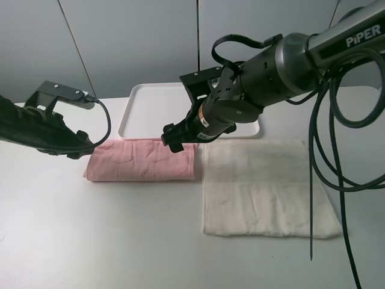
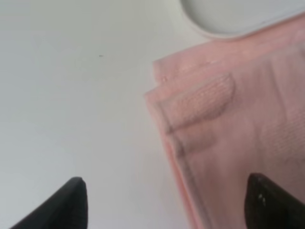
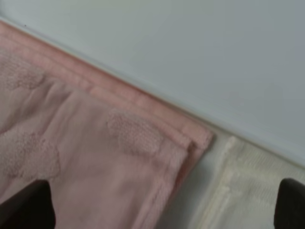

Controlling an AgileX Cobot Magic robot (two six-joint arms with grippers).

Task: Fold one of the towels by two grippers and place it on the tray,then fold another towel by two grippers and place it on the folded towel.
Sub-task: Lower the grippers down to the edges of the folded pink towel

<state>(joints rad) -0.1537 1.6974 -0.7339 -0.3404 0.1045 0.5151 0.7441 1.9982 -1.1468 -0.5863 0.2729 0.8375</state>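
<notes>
The pale pink towel (image 1: 141, 161) lies folded into a wide strip on the table, just in front of the white tray (image 1: 155, 107). My left gripper (image 1: 83, 148) hovers at its far left corner, and my right gripper (image 1: 173, 141) at its far right corner. In the left wrist view the left gripper (image 2: 167, 206) is open over the layered corner of the pink towel (image 2: 224, 133), with the tray (image 2: 238, 16) rim beyond. The right gripper (image 3: 159, 210) is also open, above the pink towel (image 3: 90, 148). Neither holds anything. The cream towel (image 1: 264, 189) lies flat to the right, its edge (image 3: 238, 191) beside the pink one.
The tray has nothing on it. The right arm's black cables (image 1: 328, 156) hang over the cream towel's right side. White tabletop (image 1: 90, 241) extends in front of both towels.
</notes>
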